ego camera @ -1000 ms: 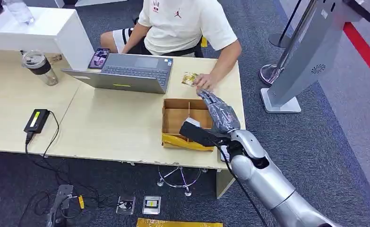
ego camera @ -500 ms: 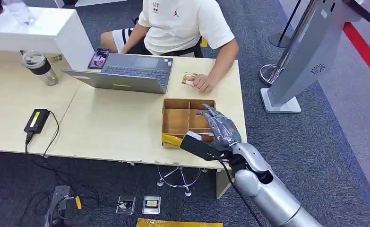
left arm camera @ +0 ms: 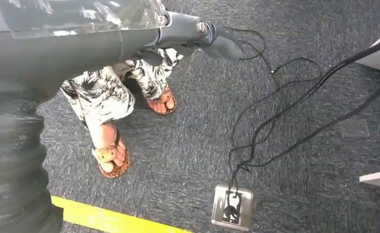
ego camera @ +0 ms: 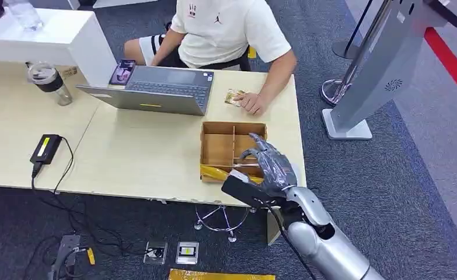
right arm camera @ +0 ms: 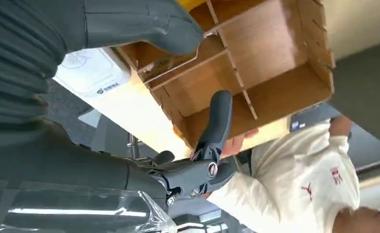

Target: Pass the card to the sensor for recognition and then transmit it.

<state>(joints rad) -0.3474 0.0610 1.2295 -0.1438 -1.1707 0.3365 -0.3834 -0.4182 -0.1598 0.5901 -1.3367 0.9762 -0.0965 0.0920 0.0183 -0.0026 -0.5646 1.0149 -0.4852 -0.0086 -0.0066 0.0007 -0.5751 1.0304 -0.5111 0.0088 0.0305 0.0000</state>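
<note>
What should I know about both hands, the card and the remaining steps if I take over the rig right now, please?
Right hand: empty, fingers spread, hovering above the wooden divided box at the table's near edge.
Left hand: hangs by the robot's side over the carpet, holding nothing.
Card: on the table beside the laptop, under the seated person's hand.
White sensor pad: on the table next to the box.
Done: the person has the card, so the handover looks finished.
Left: probably only lowering the right arm.

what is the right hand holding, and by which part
Nothing: the right hand hovers over the wooden box, fingers apart. The card lies under the person's hand.
</note>
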